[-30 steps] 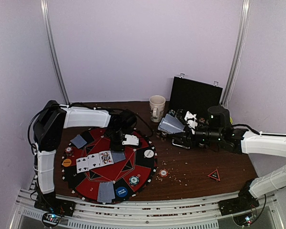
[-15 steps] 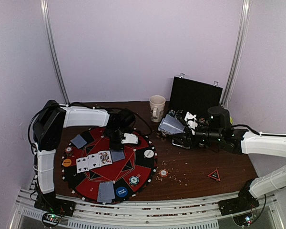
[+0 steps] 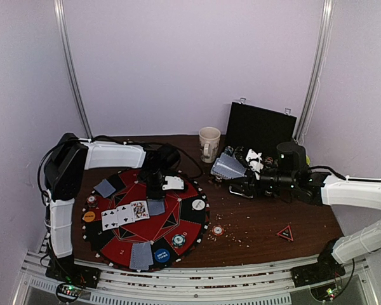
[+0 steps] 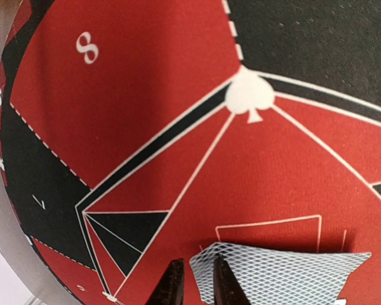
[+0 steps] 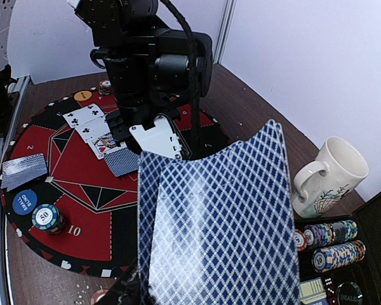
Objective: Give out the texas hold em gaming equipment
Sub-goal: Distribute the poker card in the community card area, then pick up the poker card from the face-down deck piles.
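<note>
On the round red-and-black mat lie three face-up cards with a face-down card beside them. My left gripper stands at that card. In the left wrist view its fingers are open by a narrow gap, with the left edge of the grey-blue card lying in that gap. My right gripper is shut on a fanned stack of playing cards held above the table right of the mat. More face-down cards and a striped chip sit on the mat.
White, blue and orange button discs lie on the mat. A cream mug stands behind it. An open black case with chip stacks is at the back right. A chip and a red triangle lie on the wood.
The left gripper's jaws have parted slightly from shut, and its wrist has shifted a little. The right arm and its cards have not moved.
</note>
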`<state>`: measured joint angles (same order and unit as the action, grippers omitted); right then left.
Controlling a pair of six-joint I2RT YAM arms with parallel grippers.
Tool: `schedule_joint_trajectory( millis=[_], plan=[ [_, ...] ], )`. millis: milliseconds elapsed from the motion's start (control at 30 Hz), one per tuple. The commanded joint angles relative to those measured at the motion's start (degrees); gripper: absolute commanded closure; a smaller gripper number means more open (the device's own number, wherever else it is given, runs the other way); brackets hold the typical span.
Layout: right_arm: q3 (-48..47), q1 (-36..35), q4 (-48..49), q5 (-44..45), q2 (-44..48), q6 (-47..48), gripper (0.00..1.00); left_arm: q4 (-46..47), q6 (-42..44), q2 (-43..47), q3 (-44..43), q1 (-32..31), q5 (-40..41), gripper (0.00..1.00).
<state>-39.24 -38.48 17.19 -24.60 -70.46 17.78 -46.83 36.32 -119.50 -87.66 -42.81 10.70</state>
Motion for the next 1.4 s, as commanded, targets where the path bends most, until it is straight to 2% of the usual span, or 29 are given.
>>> schedule_joint_trajectory(
  millis=[0, 200, 300, 500, 633, 733, 767, 833, 900, 1100, 1367],
  plan=[
    [0.4, 0.1, 1.0, 0.6, 1.4, -0.3, 0.52, -0.1, -1.2, -0.3, -2.3, 0.3, -0.6, 0.75],
    [0.2, 0.2, 1.0, 0.5, 1.3, -0.3, 0.52, -1.6, -3.5, 0.2, -5.5, 0.3, -1.1, 0.73],
    [0.0, 0.2, 0.8, 0.4, 1.1, 0.1, 0.52, -1.7, -6.5, 1.7, -8.0, 0.4, 0.0, 0.68],
    [-0.5, 0.1, 0.5, -0.1, 0.6, 0.5, 0.52, 2.0, -17.4, 6.5, -15.0, 1.7, -3.8, 0.42],
    [-1.0, 0.1, 0.2, -0.6, -0.1, 0.5, 0.52, 9.8, -25.9, 13.2, -14.5, 2.1, -16.8, 0.3],
    [-1.2, 0.0, 0.8, -1.1, -0.5, 0.4, 0.52, 21.3, -31.7, 19.3, -7.6, 2.1, -35.5, 0.17],
    [-1.2, 0.1, 1.0, -1.2, -0.7, 0.4, 0.52, 26.3, -34.0, 21.0, -4.5, 1.9, -41.0, 0.07],
    [-1.5, 0.1, 1.1, -1.4, -1.1, 0.2, 0.52, 36.3, -39.5, 23.5, 1.2, 0.9, -45.2, 0.02],
    [-1.7, 0.1, 1.2, -1.6, -1.4, 0.0, 0.52, 40.2, -40.9, 23.7, 3.3, -1.1, -43.9, 0.02],
    [-1.8, 0.0, 1.5, -2.0, -1.6, -0.4, 0.52, 33.3, -39.3, 16.9, -4.9, -6.4, -29.4, 0.02],
    [-1.4, 0.0, 2.2, -2.0, -1.4, -0.9, 0.52, 30.8, -38.1, 11.4, -8.6, -8.4, -25.0, 0.02]
  ],
)
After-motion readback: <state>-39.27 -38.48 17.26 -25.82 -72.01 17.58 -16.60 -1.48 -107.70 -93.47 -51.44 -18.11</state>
